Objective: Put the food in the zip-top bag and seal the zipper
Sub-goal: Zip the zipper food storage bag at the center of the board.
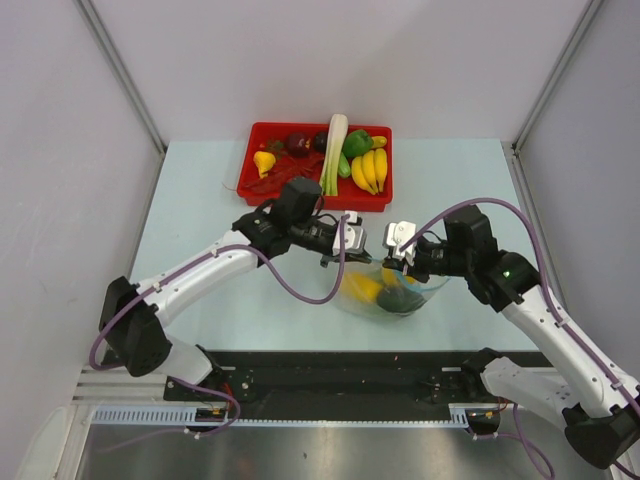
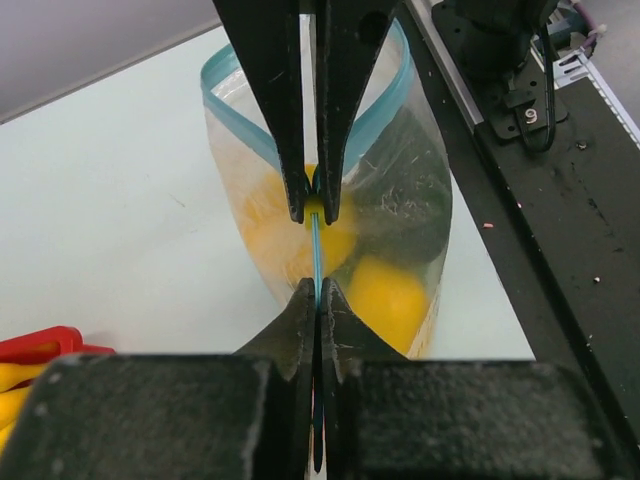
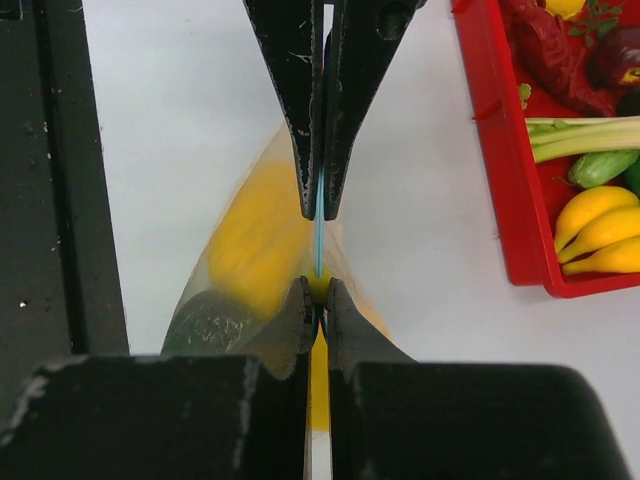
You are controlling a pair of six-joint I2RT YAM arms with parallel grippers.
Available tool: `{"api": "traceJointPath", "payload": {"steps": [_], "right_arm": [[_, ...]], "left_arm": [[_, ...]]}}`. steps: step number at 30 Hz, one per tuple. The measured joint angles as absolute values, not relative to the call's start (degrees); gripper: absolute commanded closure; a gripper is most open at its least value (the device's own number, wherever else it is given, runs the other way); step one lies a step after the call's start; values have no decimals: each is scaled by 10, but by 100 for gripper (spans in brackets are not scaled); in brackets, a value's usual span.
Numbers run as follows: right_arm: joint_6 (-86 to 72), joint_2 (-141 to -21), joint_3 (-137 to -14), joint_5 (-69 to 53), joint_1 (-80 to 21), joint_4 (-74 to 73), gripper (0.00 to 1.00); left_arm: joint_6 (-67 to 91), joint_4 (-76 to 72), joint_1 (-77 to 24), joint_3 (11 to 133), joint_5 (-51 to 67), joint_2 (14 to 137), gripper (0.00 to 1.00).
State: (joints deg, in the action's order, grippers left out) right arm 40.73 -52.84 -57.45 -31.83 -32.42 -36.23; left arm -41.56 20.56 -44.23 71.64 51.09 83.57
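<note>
The clear bag (image 1: 392, 297) sits on the surface (image 1: 200, 200) just in front of the red tray (image 1: 262, 140), nearer the tray's right end. Inside are two yellow pieces (image 2: 385, 295) and a dark green piece (image 1: 402, 300). The left claw (image 2: 316, 250) and the right claw (image 3: 319, 250) each pinch the blue zipper (image 2: 380, 110) tight. Beyond the right claw the mouth gapes open.
</note>
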Motion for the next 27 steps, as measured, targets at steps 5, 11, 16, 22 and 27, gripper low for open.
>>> {"api": "traceJointPath", "payload": {"steps": [5,11,16,22,27], "right_arm": [[413,-528,-575,-312,-326,-359,100],[423,-528,-579,-305,-324,-348,100],[432,-517,-580,-307,-304,-351,100],[455,-500,-581,-309,-268,-381,100],[480,-488,-581,-311,-229,-419,100]], "left_arm": [[-411,201,-432,717,510,836,100],[-374,178,-401,711,524,823,100],[-359,167,-372,692,529,796,100],[-360,169,-329,686,530,783,100],[-360,174,-296,682,528,778,100]]}}
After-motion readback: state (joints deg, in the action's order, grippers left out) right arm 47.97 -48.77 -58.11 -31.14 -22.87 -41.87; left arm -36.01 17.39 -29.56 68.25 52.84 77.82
